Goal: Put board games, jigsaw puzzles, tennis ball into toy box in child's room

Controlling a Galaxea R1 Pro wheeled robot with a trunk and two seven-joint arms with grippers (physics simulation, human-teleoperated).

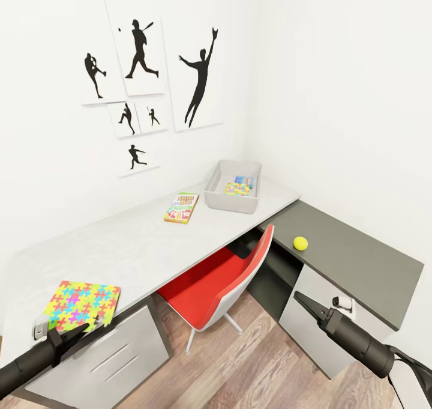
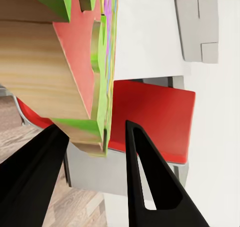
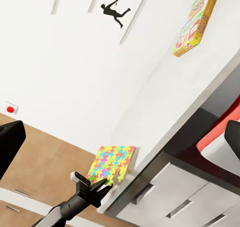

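We are spreading our left gripper [image 2: 95, 152] around the near edge of the jigsaw puzzle [image 1: 83, 304], seemingly a stiff, light slab best pinched there.

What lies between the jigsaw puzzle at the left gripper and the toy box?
Only the Skip-Bo box lies on the white table between the jigsaw puzzle, at the left gripper, and the toy box; lifted, the puzzle clears it.
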